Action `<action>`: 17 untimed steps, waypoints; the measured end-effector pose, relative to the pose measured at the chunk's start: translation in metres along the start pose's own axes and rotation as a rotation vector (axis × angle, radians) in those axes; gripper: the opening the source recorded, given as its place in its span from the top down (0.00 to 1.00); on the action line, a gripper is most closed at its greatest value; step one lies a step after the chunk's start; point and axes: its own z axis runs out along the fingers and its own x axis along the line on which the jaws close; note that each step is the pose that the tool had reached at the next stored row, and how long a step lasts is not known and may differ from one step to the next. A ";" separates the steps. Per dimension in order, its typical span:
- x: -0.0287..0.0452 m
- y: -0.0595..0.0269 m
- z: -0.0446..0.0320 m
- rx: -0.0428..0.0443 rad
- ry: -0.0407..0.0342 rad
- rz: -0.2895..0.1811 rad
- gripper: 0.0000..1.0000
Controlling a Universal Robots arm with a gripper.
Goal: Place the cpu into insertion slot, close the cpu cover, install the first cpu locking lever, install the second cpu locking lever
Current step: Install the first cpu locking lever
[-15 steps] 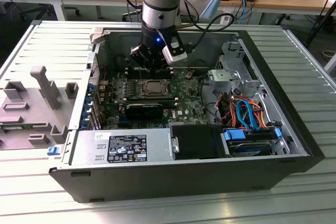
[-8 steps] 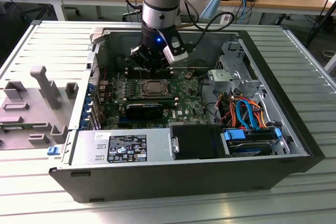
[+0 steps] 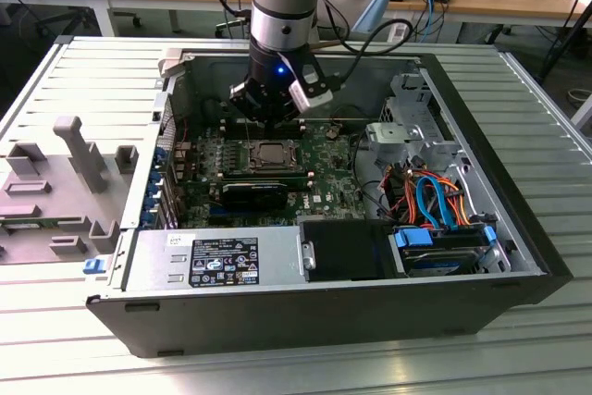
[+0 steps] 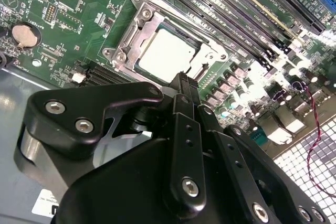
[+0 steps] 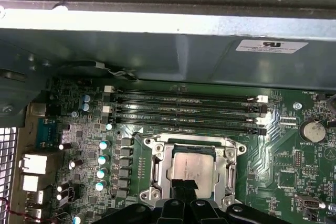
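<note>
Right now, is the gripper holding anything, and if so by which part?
Nothing is held: the gripper is shut and empty, its tips poised over the cpu.

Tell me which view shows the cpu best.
The second wrist view: the cpu sits closest, its silver top almost wholly visible. The first wrist view shows it smaller; the exterior view, tiny, beneath the gripper.

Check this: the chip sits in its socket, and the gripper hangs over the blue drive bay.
Not the blue drive bay: in the exterior view the gripper hangs over the socket. The chip does sit in it.
</note>
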 end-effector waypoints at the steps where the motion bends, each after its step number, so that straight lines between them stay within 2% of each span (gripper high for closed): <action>1: 0.0000 0.0000 0.0000 0.0005 0.0003 -0.006 0.89; 17: 0.0000 0.0000 0.0000 0.0043 0.0028 -0.064 0.89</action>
